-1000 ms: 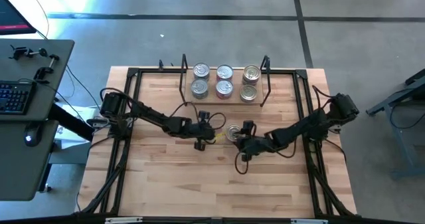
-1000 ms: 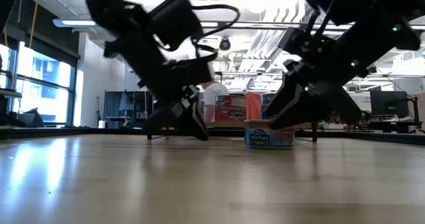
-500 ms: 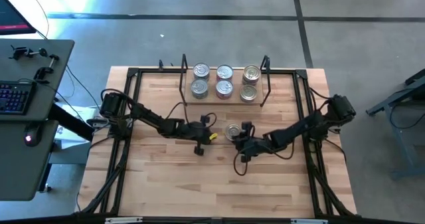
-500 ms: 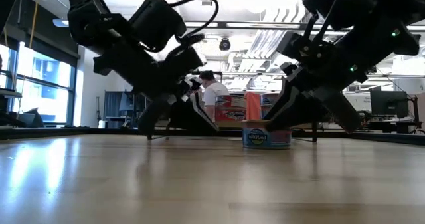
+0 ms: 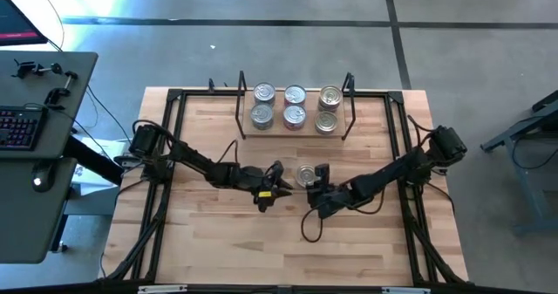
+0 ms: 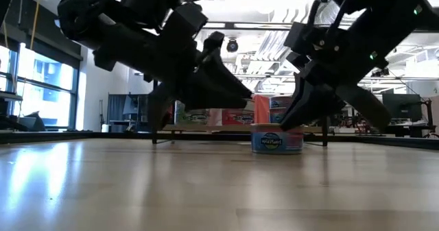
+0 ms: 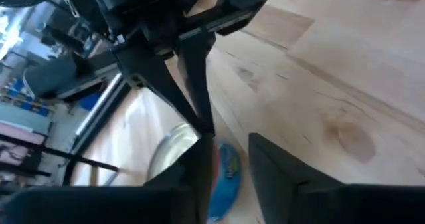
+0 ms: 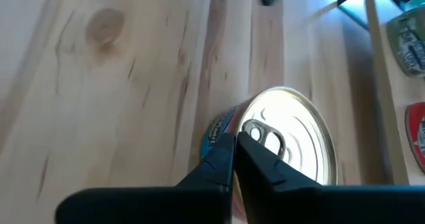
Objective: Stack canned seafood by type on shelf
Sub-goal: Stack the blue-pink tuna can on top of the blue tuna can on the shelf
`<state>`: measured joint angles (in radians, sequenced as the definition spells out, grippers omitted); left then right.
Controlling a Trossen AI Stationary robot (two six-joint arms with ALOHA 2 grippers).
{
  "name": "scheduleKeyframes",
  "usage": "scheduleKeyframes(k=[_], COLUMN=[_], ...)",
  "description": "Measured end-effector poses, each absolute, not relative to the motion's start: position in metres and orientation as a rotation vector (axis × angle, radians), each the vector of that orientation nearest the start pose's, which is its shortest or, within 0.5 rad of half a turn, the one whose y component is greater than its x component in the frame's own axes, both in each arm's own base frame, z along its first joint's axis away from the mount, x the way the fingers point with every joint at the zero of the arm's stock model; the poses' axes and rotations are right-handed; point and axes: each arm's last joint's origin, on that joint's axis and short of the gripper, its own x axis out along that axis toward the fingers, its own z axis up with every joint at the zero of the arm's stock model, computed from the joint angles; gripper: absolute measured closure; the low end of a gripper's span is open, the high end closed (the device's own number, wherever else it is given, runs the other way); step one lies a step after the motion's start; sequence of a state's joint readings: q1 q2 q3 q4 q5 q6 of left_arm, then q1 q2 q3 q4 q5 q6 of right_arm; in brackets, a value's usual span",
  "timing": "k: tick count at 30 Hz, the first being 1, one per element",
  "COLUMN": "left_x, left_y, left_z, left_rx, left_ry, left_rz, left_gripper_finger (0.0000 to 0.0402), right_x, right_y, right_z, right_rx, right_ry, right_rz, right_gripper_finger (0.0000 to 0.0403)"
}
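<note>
Our right wrist view shows the right gripper (image 8: 236, 141) clenched empty above the can (image 8: 282, 141), mid-table before the shelf (image 5: 295, 130). Left gripper (image 5: 281, 179), slightly parted, reaches low beside it.

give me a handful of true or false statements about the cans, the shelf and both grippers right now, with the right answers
1. Six cans stand on the shelf. True.
2. The loose can lies on its side. False: it stands upright on the table, lid up.
3. The right gripper is shut, its tips at the loose can's pull tab. True.
4. The left gripper holds the loose can. False: it is beside the can, with a gap between its fingers.
5. The loose can's label is blue. True.
</note>
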<state>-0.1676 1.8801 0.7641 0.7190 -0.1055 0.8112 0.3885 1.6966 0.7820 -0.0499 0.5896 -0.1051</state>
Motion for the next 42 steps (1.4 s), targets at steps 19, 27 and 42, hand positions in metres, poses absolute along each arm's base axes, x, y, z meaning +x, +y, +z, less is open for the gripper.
scheduleKeyframes(k=[19, 27, 42], left_x=[0.365, 0.365, 0.363], left_y=[-0.031, -0.032, -0.052], left_z=[0.095, 0.094, 0.097], left_rx=[0.916, 0.918, 0.922], left_ry=[0.423, 0.431, 0.390], left_rz=[-0.200, -0.193, -0.214], left_gripper_finger=[0.0281, 0.0382, 0.0401], right_x=[0.295, 0.298, 0.304], right_y=[0.106, 0.104, 0.111], right_z=[0.145, 0.147, 0.127], right_rx=[-0.504, -0.468, -0.701], right_ry=[0.830, 0.807, 0.828], right_rz=[-0.156, -0.173, -0.069], right_gripper_finger=[0.0402, 0.0397, 0.0223])
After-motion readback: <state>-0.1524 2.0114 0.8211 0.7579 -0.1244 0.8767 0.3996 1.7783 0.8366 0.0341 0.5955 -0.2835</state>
